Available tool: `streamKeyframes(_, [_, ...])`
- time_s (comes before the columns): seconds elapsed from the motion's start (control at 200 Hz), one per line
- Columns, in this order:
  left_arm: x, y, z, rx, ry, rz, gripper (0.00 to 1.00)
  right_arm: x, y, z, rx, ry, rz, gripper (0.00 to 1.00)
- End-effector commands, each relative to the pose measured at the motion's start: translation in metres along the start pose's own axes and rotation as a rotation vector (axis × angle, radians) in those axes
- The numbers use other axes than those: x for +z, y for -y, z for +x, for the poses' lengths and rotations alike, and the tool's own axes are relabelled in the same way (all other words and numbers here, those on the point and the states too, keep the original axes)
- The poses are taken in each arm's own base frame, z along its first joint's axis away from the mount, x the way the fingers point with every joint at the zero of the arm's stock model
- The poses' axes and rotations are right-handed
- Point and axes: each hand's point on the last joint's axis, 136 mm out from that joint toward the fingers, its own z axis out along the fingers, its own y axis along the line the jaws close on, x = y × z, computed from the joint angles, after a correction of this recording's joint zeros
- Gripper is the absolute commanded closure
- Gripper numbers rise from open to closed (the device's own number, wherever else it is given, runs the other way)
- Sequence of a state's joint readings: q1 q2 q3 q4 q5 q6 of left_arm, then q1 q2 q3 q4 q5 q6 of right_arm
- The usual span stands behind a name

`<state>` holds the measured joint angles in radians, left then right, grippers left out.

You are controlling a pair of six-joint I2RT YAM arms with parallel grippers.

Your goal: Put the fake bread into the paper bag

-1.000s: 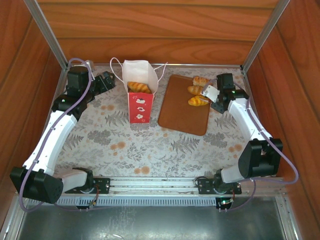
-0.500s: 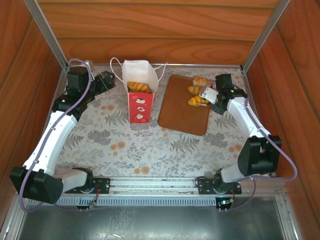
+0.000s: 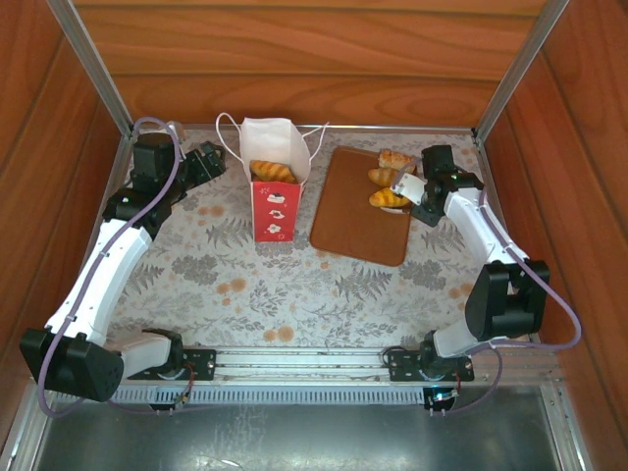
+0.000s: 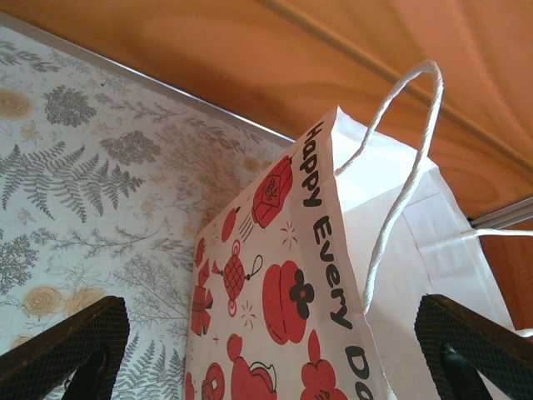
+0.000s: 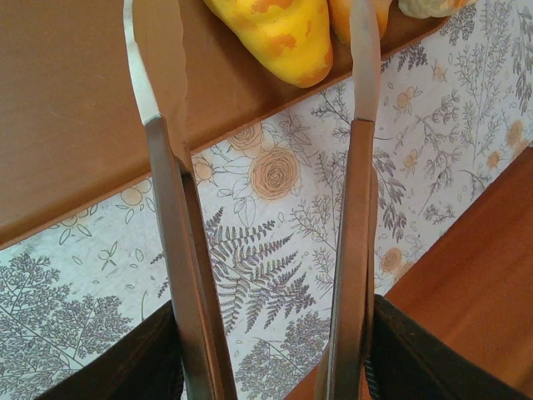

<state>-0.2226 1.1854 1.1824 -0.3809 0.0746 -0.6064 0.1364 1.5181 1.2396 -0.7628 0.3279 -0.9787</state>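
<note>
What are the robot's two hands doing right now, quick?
Left gripper: open, holding nothing, beside the paper bag.
Right gripper: closed on metal tongs; tongs empty.

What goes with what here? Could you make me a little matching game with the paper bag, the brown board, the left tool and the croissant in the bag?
Things:
1. paper bag
2. brown board
3. left tool
4. croissant

Descriptions:
A. inside the bag's open top
B. open, beside the bag
C. lying flat, pastries on it
D. upright, red front panel

Pairs: 1-D, 2-C, 3-B, 4-A.
</note>
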Motion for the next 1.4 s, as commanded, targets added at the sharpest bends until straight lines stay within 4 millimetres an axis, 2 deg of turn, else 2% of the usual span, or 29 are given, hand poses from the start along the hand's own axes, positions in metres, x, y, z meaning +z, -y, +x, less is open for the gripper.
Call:
streamKeyframes(0.0, [-0.003, 0.000, -0.006, -0.009, 0.029, -0.001, 0.06, 0.001, 0.007, -0.004, -0.009, 0.007, 0.007, 0.44])
streamKeyframes(0.625, [0.006, -0.004, -0.007, -0.015, 0.029, -0.021, 0.06, 0.023, 0.008, -0.014, -0.025, 0.004, -0.014, 0.44])
streamKeyframes(1.055, [0.011, -0.005, -0.010, -0.016, 0.037, -0.025, 0.06, 0.021, 0.025, -0.022, -0.030, 0.019, 0.031, 0.44])
streamKeyframes(1.349, [0.010, -0.005, -0.009, -0.016, 0.038, -0.026, 0.06, 0.028, 0.013, -0.022, -0.038, 0.020, -0.024, 0.44])
streamKeyframes(1.364, [0.010, -0.005, -0.009, -0.018, 0.039, -0.026, 0.06, 0.037, 0.008, -0.022, -0.042, 0.008, -0.049, 0.44])
streamKeyframes(1.394, [0.010, -0.006, -0.009, -0.018, 0.040, -0.027, 0.06, 0.039, 0.006, -0.023, -0.042, 0.008, -0.060, 0.44])
